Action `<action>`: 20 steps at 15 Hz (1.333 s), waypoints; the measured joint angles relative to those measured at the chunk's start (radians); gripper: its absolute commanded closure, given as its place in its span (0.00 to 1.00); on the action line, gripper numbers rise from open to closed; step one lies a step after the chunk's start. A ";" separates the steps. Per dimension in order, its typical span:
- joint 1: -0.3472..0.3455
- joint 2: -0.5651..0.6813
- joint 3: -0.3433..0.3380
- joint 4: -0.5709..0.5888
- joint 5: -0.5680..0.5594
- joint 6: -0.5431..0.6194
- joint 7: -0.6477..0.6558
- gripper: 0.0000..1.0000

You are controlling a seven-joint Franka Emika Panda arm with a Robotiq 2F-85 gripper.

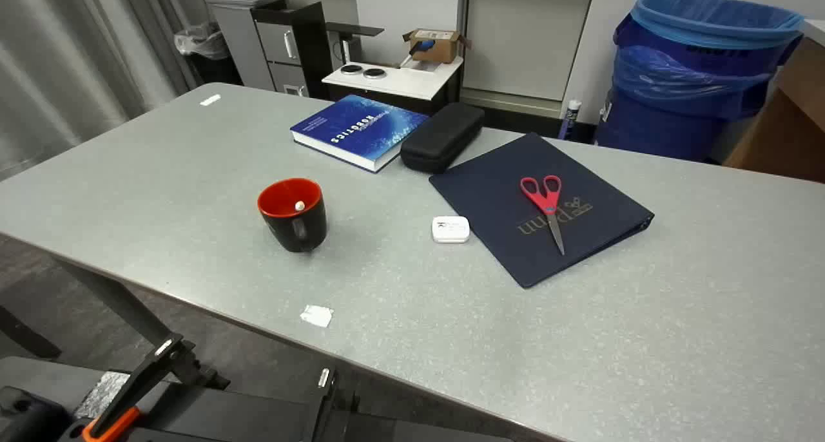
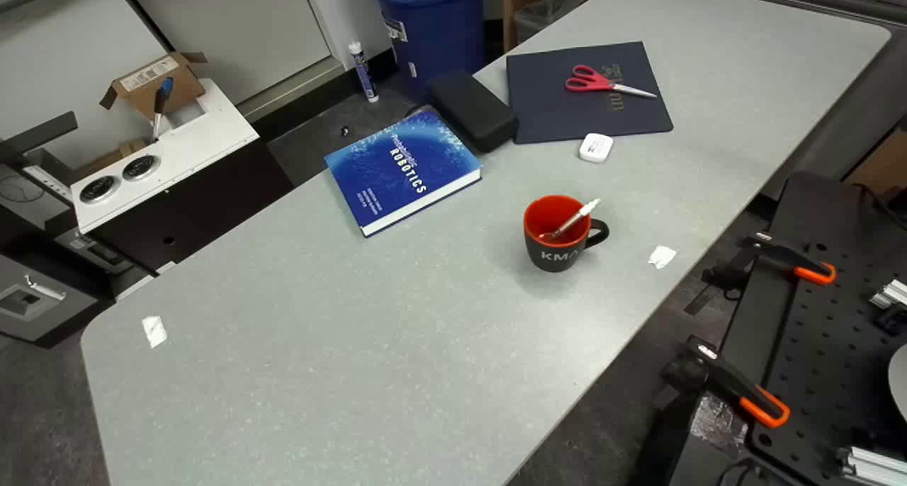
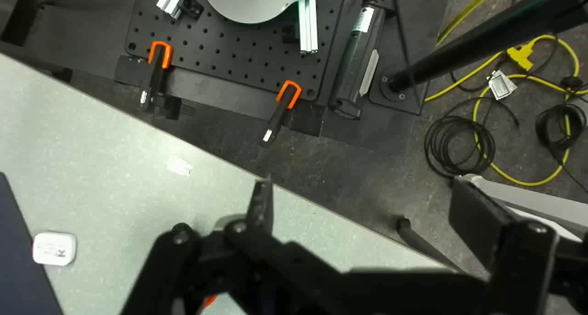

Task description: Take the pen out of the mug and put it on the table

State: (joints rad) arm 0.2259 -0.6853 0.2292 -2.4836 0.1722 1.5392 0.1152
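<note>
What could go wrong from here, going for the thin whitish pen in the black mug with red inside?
The pen leans toward the handle of the mug, so the wide-open black tool might bump the mug and tip it. The wrist view shows no pen and apparently just a red sliver of the mug past the tool, so aiming by it could miss. Near the edge of the light-grey table, a released pen might roll off.
</note>
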 measured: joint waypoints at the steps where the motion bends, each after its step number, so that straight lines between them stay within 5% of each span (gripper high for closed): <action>1: 0.000 0.002 0.000 0.000 0.000 0.000 0.000 0.00; 7: -0.025 0.030 -0.005 -0.009 -0.050 0.030 -0.001 0.00; 15: -0.144 0.251 -0.109 -0.112 -0.141 0.382 -0.011 0.00; 20: -0.154 0.325 -0.141 -0.116 -0.136 0.423 -0.020 0.00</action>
State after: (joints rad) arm 0.0715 -0.3601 0.0884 -2.5993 0.0358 1.9618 0.0949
